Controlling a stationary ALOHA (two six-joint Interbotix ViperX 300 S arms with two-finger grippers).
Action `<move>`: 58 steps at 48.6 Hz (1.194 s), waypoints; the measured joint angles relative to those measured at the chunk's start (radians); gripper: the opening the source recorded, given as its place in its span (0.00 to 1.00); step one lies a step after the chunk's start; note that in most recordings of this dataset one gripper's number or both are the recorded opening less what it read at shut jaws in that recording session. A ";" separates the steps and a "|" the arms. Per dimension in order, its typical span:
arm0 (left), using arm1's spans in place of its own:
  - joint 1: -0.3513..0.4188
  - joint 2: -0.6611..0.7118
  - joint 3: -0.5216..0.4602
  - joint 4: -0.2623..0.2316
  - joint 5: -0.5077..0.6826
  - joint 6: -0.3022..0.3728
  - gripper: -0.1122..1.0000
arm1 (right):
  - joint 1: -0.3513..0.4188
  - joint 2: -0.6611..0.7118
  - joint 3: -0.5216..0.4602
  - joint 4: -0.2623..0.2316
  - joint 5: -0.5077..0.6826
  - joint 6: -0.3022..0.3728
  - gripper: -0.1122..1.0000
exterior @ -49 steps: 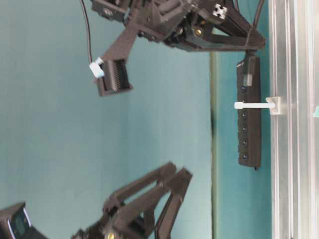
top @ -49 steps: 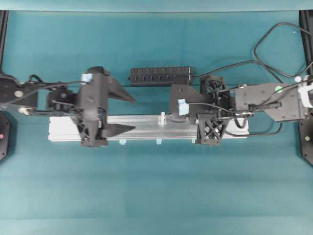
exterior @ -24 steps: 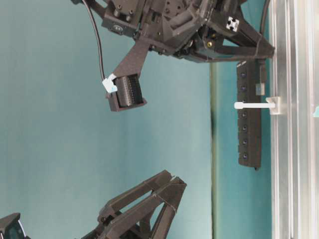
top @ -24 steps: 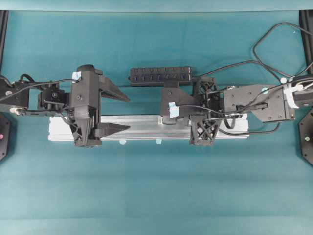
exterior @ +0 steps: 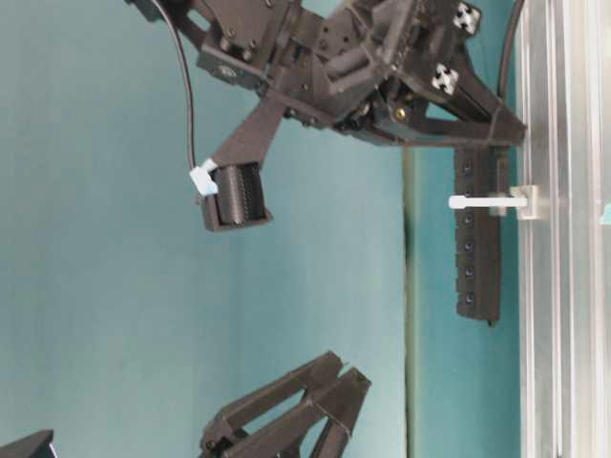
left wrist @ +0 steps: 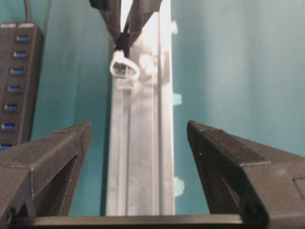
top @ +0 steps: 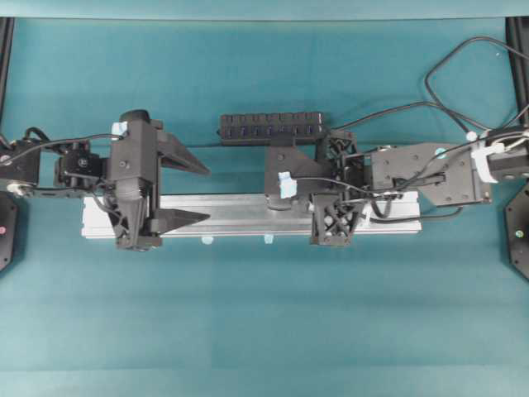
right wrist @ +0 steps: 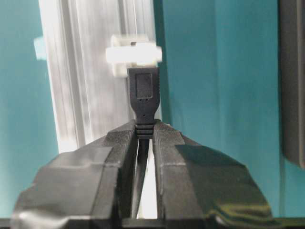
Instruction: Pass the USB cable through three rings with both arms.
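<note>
Right wrist view: right gripper (right wrist: 143, 136) is clenching the plug (right wrist: 144, 98) by its strain relief, tip entering a ring (left wrist: 125, 67) on the rail (top: 240, 213). Left gripper (left wrist: 136, 143) is waiting agape beyond the ring. Cable (top: 446, 83) looks light and limp; grip the rigid plug.

I see the rail (top: 240, 215) lying lengthwise mid-table (top: 264, 314), the hub (top: 271, 126) just behind it toward the far edge, one ring (right wrist: 133, 56) standing on it.
</note>
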 measured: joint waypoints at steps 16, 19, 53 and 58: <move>0.000 0.002 0.002 0.000 0.002 0.000 0.90 | -0.002 0.009 -0.011 0.005 -0.060 0.002 0.04; 0.000 0.006 0.002 0.002 0.002 0.000 0.90 | 0.000 0.008 -0.011 0.008 -0.067 0.002 0.04; 0.014 0.175 -0.008 0.000 -0.156 0.000 0.90 | -0.002 0.009 -0.011 0.018 -0.121 0.017 0.04; 0.015 0.224 -0.031 0.000 -0.193 0.000 0.89 | 0.000 0.008 -0.011 0.020 -0.121 0.018 0.04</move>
